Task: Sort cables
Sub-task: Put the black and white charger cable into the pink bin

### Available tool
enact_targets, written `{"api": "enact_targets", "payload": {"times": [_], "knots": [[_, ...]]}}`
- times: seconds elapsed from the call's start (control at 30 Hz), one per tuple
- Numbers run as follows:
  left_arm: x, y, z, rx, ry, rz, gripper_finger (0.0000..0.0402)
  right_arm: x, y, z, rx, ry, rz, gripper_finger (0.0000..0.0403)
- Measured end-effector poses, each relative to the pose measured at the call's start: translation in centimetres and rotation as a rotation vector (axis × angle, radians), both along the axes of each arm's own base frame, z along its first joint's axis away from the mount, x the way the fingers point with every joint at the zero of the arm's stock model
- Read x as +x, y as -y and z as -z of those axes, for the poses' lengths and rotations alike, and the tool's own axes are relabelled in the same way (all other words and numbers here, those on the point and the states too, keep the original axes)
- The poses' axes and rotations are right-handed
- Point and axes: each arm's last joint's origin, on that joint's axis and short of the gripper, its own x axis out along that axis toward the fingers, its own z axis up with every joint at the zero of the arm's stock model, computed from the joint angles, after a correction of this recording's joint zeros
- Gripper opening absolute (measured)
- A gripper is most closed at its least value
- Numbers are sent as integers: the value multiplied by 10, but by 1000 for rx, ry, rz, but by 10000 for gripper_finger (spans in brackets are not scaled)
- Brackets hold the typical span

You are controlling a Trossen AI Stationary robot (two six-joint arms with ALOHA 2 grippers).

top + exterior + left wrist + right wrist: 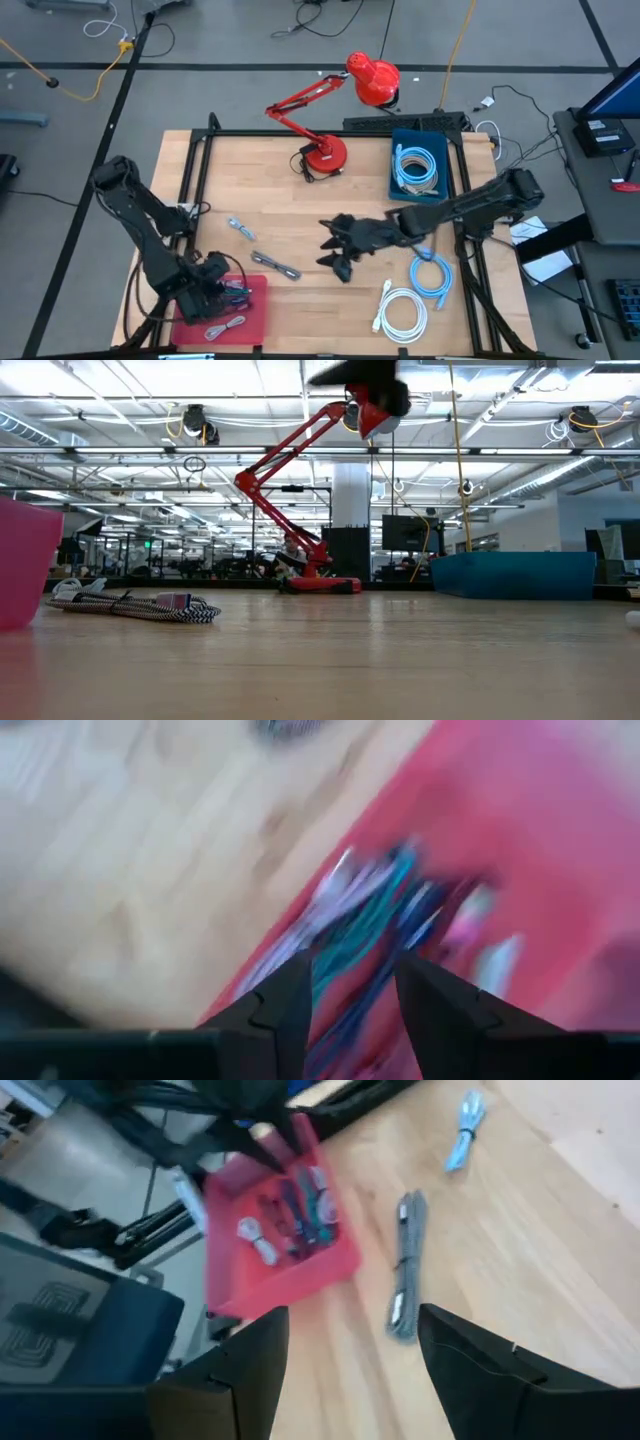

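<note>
Big open workshop space in the background, ceiling lights and pipes everywhere, and in the middle a light wooden surface [300, 215] with a black frame around it. A red desk lamp [335, 120] sits at the far edge.

The left end effector [222, 292] hangs right over the pink tray [255, 318] at the near left corner. Its fingers [285, 1010] are parted with a gap between them and nothing pinched, with a teal and purple bundle [365, 920] lying in the tray just beyond the tips. A pale bundled cable [226, 326] also lies in that tray.

The right end effector [338, 248] is out over the middle of the surface, spread wide and empty.

The rest of the cables are scattered:
- a light-blue coil [416, 167] in the blue bin [396, 185] at the far right
- another light-blue cable [432, 272] loose on the wood, near right
- a white coil [402, 312] just beside it, closer to the near edge
- a grey bundled cable [276, 265] and a small pale-blue one [241, 229] between the tray and the right arm
</note>
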Motion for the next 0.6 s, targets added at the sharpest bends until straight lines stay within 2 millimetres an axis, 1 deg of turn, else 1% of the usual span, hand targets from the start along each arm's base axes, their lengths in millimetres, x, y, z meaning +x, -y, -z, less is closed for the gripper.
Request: {"api": "enact_targets", "payload": {"times": [0.13,0.27,0.37,0.43,0.5,0.6], "knots": [[-5,-6,-19,-9,264,-159,138,25,19,27,50,-28,-19,220],[-9,-9,-37,-54,517,-239,126,46,27,53,69,-12,-80,220],[-7,-8,-50,-80,706,-266,121,58,29,71,69,4,-118,220],[-4,-6,-58,-85,811,-257,120,65,28,85,72,-23,-129,220],[0,-5,-66,-89,878,-240,120,72,27,100,67,-60,-145,220],[7,-4,-73,-97,929,-225,120,82,21,122,71,-107,-176,220]]}}
